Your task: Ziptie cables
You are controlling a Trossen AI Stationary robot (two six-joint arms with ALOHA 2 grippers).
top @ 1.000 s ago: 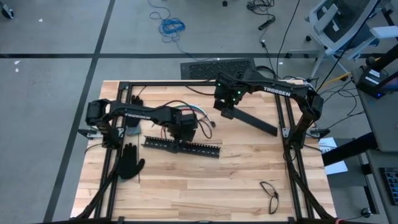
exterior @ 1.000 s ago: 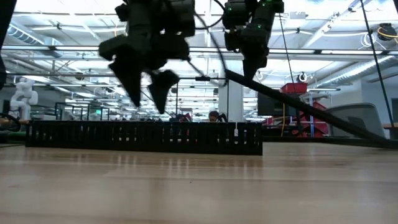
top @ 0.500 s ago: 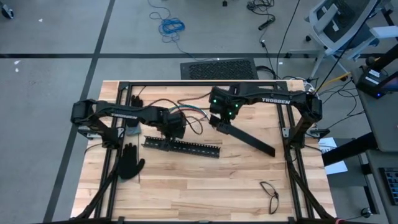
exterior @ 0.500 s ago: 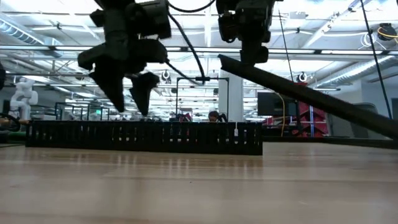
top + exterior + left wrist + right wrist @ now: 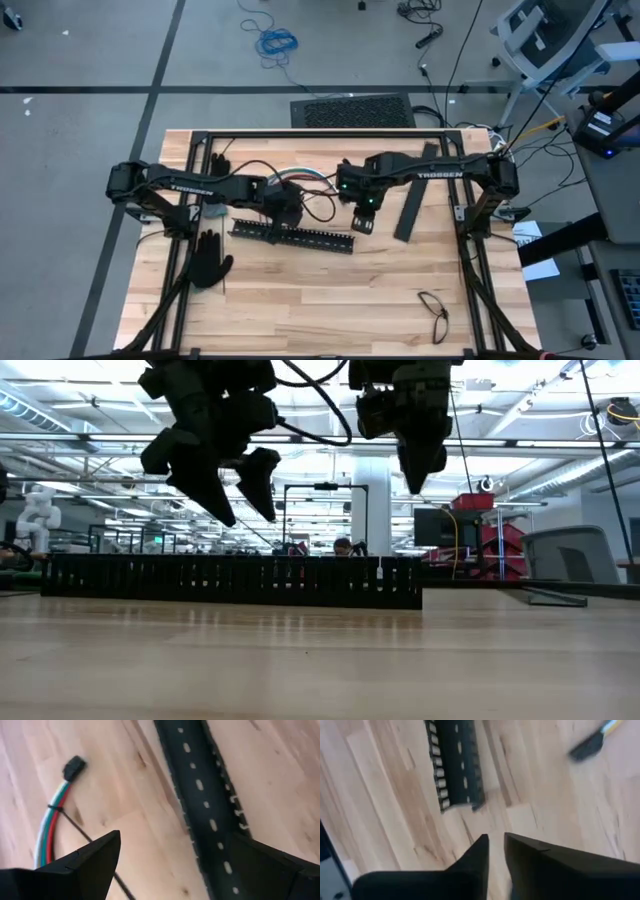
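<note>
The cables [image 5: 298, 178], a bundle of red, blue, white and green wires ending in a black plug [image 5: 74, 768], lie on the table's far half. A thin dark ziptie [image 5: 82, 830] crosses the bundle [image 5: 49, 827]. My left gripper [image 5: 285, 212] hangs open above the table, between the cables and a slotted black bar [image 5: 300, 236]; its fingers [image 5: 95, 862] are wide apart with nothing between them. My right gripper [image 5: 362, 222] hangs shut and empty above the bar's right end [image 5: 455, 765].
A flat black bar [image 5: 411, 200] lies loose on the table right of my right gripper. Black gloves lie at the near left [image 5: 207, 260] and far left [image 5: 217, 160]. A thin dark loop [image 5: 433, 312] lies near the front right. Bare wood stretches along the near side.
My right gripper has moved toward the near edge and a little left, and has let go of the flat black bar. The bar has dropped flat onto the table at the right, and the fingers have come together. My left gripper has drawn back slightly leftward and tipped, staying open.
</note>
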